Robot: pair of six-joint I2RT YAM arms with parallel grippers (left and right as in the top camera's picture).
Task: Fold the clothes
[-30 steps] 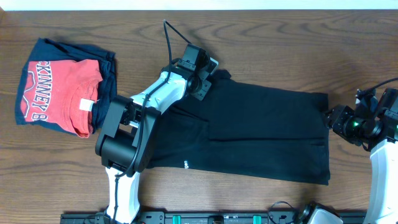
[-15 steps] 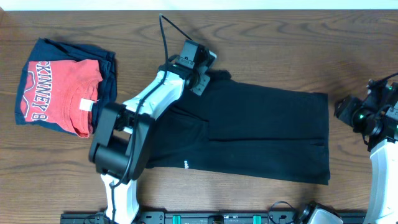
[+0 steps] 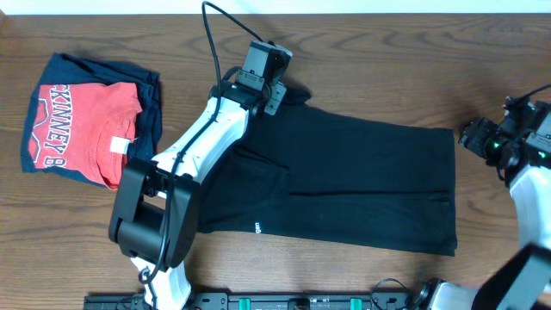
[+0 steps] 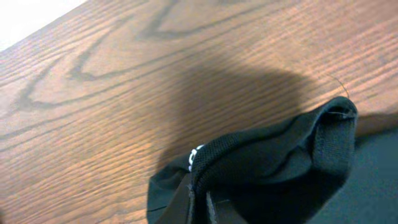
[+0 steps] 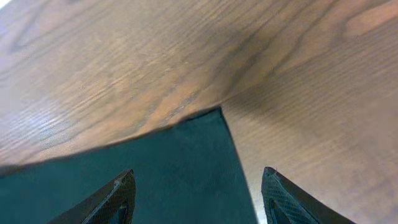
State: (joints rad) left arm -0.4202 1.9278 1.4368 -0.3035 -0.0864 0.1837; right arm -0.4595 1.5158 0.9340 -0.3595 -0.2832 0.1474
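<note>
The clothes (image 3: 362,181), a large black shirt, lie spread flat across the middle of the table, with a small white mark (image 3: 256,229) near the front edge. My left gripper (image 3: 277,96) is shut on the shirt's far left corner. In the left wrist view that bunched fabric (image 4: 280,155) rises from the pinch (image 4: 200,208), with white lettering (image 4: 194,158) showing. My right gripper (image 3: 467,138) hovers open at the far right corner. In the right wrist view its gripper (image 5: 199,196) straddles that corner of cloth (image 5: 168,162) without holding it.
A red T-shirt (image 3: 82,129) with white letters lies on a folded navy garment (image 3: 146,99) at the back left. The table's far edge (image 3: 387,12) runs along a white wall. A black rail (image 3: 301,301) lines the front edge.
My left gripper has moved toward the table's far edge, dragging the pinched corner with it. The right gripper has drawn back from the shirt's right edge and its fingers have spread wider.
</note>
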